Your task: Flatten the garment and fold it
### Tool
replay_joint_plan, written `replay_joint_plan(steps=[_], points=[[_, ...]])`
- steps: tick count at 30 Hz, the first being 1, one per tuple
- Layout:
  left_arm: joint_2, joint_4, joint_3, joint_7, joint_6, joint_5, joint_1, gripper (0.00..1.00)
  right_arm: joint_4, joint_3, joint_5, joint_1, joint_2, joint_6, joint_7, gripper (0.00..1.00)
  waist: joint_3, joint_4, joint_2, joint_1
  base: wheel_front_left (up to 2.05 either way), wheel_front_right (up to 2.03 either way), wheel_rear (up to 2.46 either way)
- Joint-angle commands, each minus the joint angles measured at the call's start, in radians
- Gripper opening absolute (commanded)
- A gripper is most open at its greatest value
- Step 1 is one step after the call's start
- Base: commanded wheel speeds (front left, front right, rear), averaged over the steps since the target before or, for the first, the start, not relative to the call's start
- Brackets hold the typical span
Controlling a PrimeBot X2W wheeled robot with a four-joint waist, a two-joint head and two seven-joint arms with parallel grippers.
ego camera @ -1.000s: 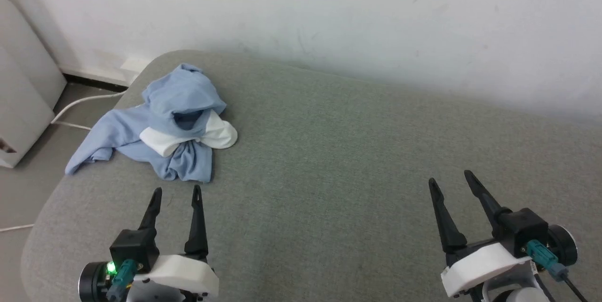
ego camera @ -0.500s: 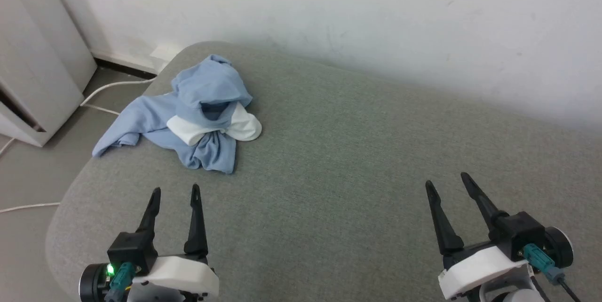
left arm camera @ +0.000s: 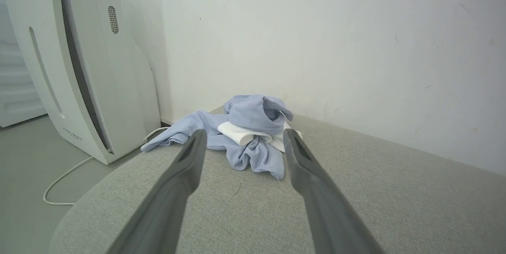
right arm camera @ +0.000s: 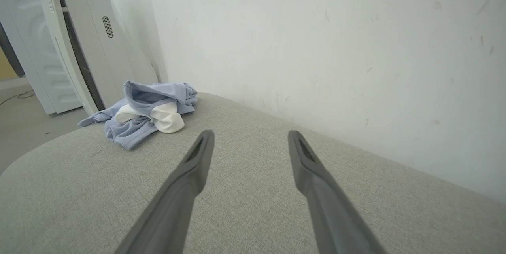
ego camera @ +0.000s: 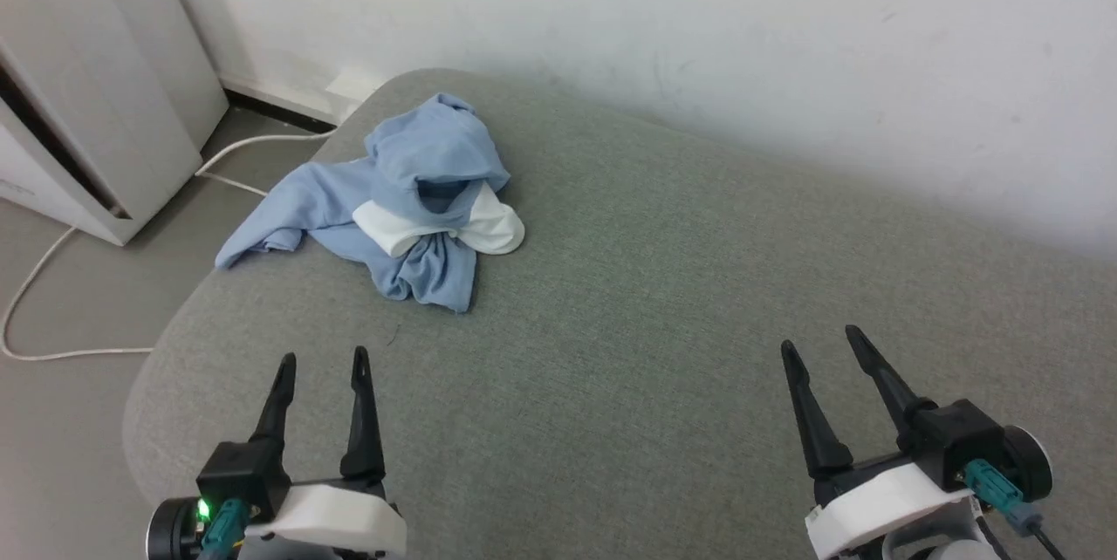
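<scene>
The garment (ego camera: pixel 419 194) is a crumpled light blue T-shirt with a white part bunched in its middle, lying at the far left corner of the grey cushioned surface (ego camera: pixel 663 298); one end hangs over the left edge. It also lies ahead of the fingers as the garment (left arm camera: pixel 249 135) in the left wrist view and off to the left as the garment (right arm camera: pixel 150 113) in the right wrist view. My left gripper (ego camera: pixel 323 358) hovers open, a short way in front of it. My right gripper (ego camera: pixel 820 338) is open, far to the right.
A white floor appliance (ego camera: pixel 96 98) stands left of the cushion, with a white cable (ego camera: pixel 52 281) trailing on the floor. A white wall (ego camera: pixel 698 37) runs right behind the cushion. The surface's rounded left edge (ego camera: pixel 157 385) drops to the floor.
The head camera has turned left, so the whole scene has slid rightward in view and more floor and appliance show. The garment lies as before; both grippers remain open.
</scene>
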Motion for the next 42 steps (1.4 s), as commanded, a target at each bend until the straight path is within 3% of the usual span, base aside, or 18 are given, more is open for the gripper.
replay_joint_plan(steps=[1, 20, 28, 32, 35, 42], points=[[0.000, 0.004, 0.000, -0.016, 0.002, -0.012, 0.017, 1.00, 0.006, 0.003, 0.010, -0.009, 0.003, -0.002, -0.014, 1.00, -0.001, 0.012, 0.0000, 0.0000, 0.00, 0.00, 0.00], [-0.001, 0.010, -0.006, -0.049, 0.007, -0.039, 0.018, 1.00, 0.022, 0.007, 0.012, -0.008, 0.004, -0.002, -0.047, 1.00, 0.010, 0.056, 0.0000, 0.0000, 0.00, 0.00, 0.00], [-0.001, 0.028, 0.001, -0.049, -0.033, -0.029, -0.024, 1.00, 0.007, -0.001, -0.029, -0.021, 0.004, -0.002, -0.047, 1.00, 0.071, 0.014, 0.0000, 0.0000, 0.00, 0.00, 0.00], [0.009, 0.070, 0.001, -0.049, -0.075, -0.041, -0.078, 1.00, -0.017, 0.001, -0.063, -0.030, 0.004, -0.002, -0.047, 1.00, 0.125, -0.018, 0.0000, 0.0000, 0.00, 0.00, 0.00], [0.041, 0.145, -0.013, 0.013, -0.126, -0.072, -0.155, 1.00, -0.039, 0.002, -0.090, -0.042, 0.002, -0.002, -0.047, 1.00, 0.173, -0.045, 0.0000, 0.0000, 0.00, 0.00, 0.00], [0.145, 0.265, -0.030, 0.155, -0.167, -0.108, -0.397, 1.00, -0.090, 0.013, -0.117, -0.080, -0.011, -0.002, -0.042, 1.00, 0.275, -0.115, 0.0000, 0.0000, 0.00, 0.00, 0.00]])
